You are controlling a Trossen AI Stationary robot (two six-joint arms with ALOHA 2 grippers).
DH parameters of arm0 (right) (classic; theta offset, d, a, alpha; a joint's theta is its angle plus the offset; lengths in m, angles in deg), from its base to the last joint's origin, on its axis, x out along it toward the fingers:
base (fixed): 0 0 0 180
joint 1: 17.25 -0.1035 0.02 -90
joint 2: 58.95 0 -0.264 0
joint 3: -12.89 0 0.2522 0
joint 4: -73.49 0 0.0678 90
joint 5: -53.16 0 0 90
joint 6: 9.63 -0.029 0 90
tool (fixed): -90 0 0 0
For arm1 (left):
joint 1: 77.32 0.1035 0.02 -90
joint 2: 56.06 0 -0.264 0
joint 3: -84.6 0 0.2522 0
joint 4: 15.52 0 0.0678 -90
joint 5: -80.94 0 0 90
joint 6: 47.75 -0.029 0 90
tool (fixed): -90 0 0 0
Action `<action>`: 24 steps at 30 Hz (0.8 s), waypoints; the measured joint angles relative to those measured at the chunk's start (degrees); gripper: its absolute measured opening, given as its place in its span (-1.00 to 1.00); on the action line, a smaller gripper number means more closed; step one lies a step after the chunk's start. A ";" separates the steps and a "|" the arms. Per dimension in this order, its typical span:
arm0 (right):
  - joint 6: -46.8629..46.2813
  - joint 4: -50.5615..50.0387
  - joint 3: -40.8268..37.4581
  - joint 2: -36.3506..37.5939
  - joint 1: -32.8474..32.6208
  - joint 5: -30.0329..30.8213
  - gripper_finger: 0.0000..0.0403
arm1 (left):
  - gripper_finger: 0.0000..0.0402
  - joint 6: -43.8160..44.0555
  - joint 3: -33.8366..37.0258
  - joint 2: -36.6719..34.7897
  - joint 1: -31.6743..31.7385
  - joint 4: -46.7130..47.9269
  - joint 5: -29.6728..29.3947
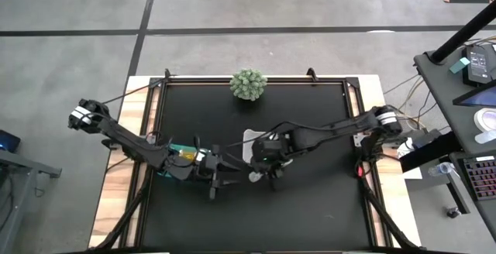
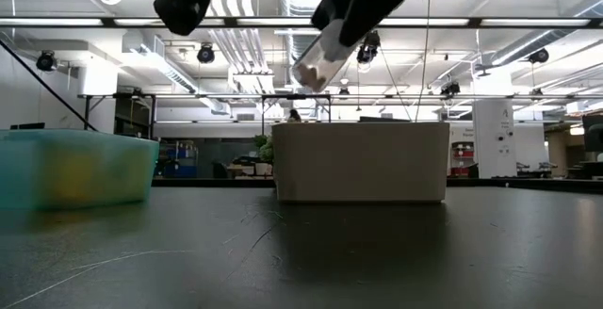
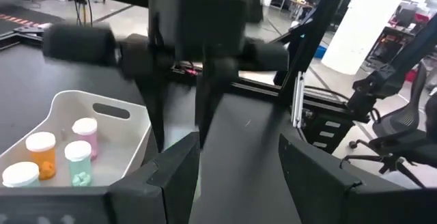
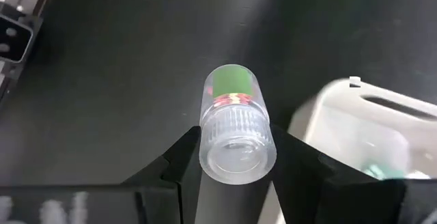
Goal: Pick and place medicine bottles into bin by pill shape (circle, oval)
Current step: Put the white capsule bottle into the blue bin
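Note:
My right gripper [image 1: 265, 173] is shut on a clear medicine bottle [image 4: 235, 125] with red and white pills inside and a ribbed clear cap. It holds the bottle high over the dark table, next to the white bin [image 1: 254, 139]. In the low view the bottle [image 2: 317, 60] hangs tilted above that bin [image 2: 361, 161]. My left gripper [image 3: 235, 176] is open and empty, close to the right gripper's left [image 1: 217, 178]. In the left wrist view the white bin [image 3: 119, 125] holds several bottles: an amber one [image 3: 40, 153], a pinkish one [image 3: 85, 134] and a clear one with green pills [image 3: 78, 161]. My right gripper pinches the bottle's cap end [image 4: 237, 142] between its two fingers, one on each side of the cap. The body with the pills sticks out past the fingertips. The bottle is lifted clear of the table and hangs tilted.
A teal bin [image 2: 75, 168] stands on the table's left part, under my left arm [image 1: 180, 153]. A green spiky ball plant [image 1: 248, 84] sits at the far edge. The near half of the table is bare dark mat.

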 joint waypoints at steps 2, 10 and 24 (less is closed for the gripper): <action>1.09 -0.80 1.67 -2.22 0.00 -1.05 -0.32 | -0.08 -0.02 0.04 -1.49 -0.04 0.79 -0.01; 3.48 -4.35 8.15 -9.25 0.00 -1.48 -0.32 | -0.08 0.06 0.11 -9.61 -0.09 12.19 -0.04; 4.13 -14.13 20.82 -20.27 -0.16 1.87 -0.32 | -0.08 -0.09 1.01 -14.64 -0.09 16.08 -0.24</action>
